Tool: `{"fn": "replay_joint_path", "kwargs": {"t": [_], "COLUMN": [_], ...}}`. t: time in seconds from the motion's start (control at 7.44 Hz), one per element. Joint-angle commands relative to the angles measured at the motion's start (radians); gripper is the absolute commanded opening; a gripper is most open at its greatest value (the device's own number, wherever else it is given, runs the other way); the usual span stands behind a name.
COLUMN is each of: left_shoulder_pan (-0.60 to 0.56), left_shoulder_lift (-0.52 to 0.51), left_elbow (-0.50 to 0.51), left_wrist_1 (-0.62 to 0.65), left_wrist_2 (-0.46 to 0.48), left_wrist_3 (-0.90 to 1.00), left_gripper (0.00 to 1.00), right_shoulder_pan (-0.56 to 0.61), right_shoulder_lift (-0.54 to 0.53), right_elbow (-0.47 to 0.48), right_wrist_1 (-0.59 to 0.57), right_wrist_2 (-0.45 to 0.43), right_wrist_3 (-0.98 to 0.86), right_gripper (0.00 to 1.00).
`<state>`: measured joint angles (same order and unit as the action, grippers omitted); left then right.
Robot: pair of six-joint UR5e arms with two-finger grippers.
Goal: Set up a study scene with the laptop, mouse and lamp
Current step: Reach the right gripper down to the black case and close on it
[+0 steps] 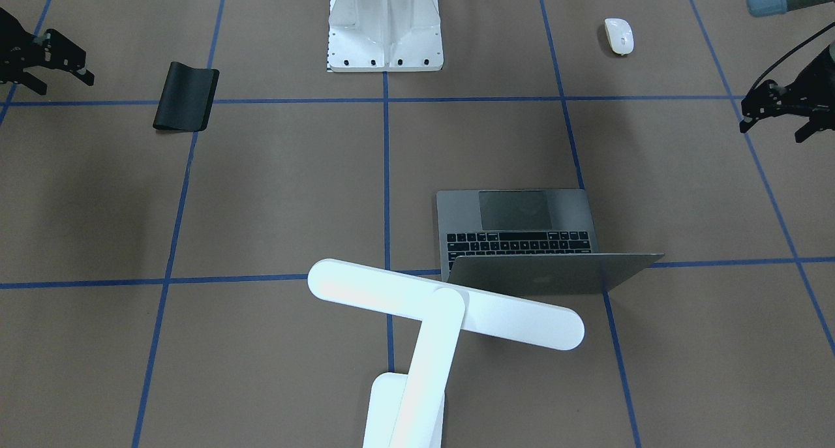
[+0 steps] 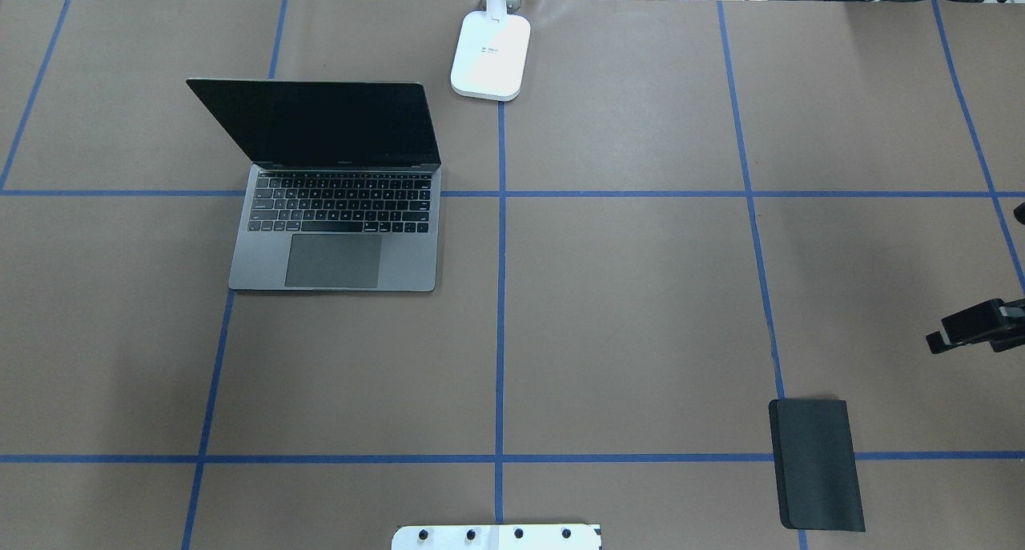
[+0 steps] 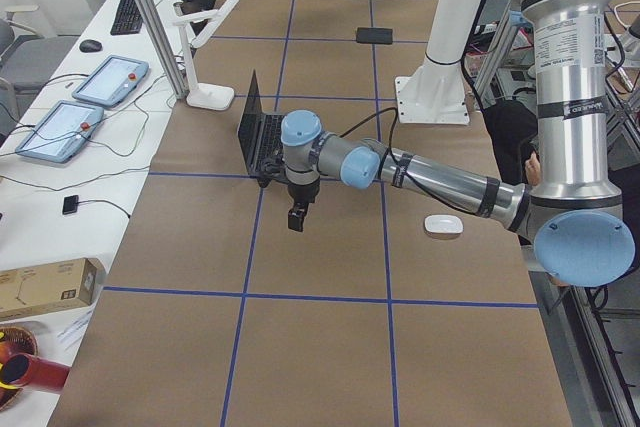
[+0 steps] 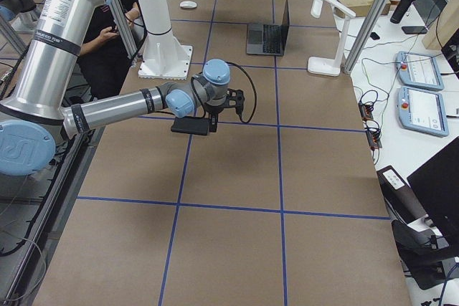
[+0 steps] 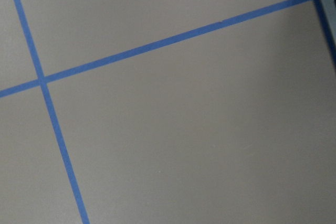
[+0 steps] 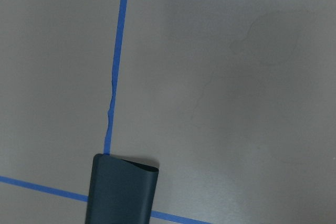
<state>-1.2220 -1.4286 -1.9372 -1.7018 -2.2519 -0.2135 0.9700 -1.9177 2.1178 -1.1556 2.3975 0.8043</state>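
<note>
The laptop (image 1: 522, 229) stands open, screen up, on the brown table; it also shows in the overhead view (image 2: 336, 214). The white lamp (image 1: 443, 311) stands beside it, its base (image 2: 491, 55) at the far edge. The white mouse (image 1: 618, 36) lies near the robot's side, apart from the laptop. My left gripper (image 1: 773, 128) hovers open and empty beyond the mouse, well away from the laptop's side edge (image 5: 325, 3). My right gripper (image 1: 65, 84) hovers open and empty near the black mouse pad (image 1: 186, 97).
The mouse pad (image 2: 815, 463) lies curled at one end, also in the right wrist view (image 6: 121, 192). The white ribbed pedestal (image 1: 385, 27) stands at the robot's side. Blue tape lines cross the table. A side bench with tablets (image 3: 105, 82) runs along the far edge.
</note>
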Motion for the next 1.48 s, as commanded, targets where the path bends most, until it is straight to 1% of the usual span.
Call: {"fn": "replay_joint_path", "kwargs": {"t": [0.0,0.27,0.54,0.81,1.07,1.34], "left_shoulder_pan": [0.001,-0.001,-0.001,0.001,0.001,0.001], "left_shoulder_lift": [0.010,0.017,0.017,0.017,0.017,0.016], "left_elbow": [0.044,0.038,0.034,0.030,0.034,0.041], "left_wrist_1": [-0.085,-0.087,-0.088,-0.088,-0.107,-0.118], "left_wrist_2": [0.000,0.000,0.000,0.000,0.000,0.000], "left_wrist_3": [-0.021,-0.023,-0.026,-0.029,-0.029,-0.029], "left_gripper": [1.00,1.00,1.00,1.00,1.00,1.00], "right_shoulder_pan": [-0.149,-0.212,-0.256,-0.333,-0.379,-0.407], "right_shoulder_lift": [0.008,0.008,0.005,-0.003,0.006,0.006], "right_elbow": [-0.171,-0.170,-0.170,-0.176,-0.174,-0.177], "right_wrist_1": [0.389,0.390,0.389,0.386,0.352,0.349], "right_wrist_2": [-0.009,-0.055,-0.082,-0.139,-0.146,-0.149], "right_wrist_3": [0.237,0.246,0.246,0.246,0.246,0.246], "right_gripper": [0.92,0.92,0.89,0.88,0.88,0.85]}}
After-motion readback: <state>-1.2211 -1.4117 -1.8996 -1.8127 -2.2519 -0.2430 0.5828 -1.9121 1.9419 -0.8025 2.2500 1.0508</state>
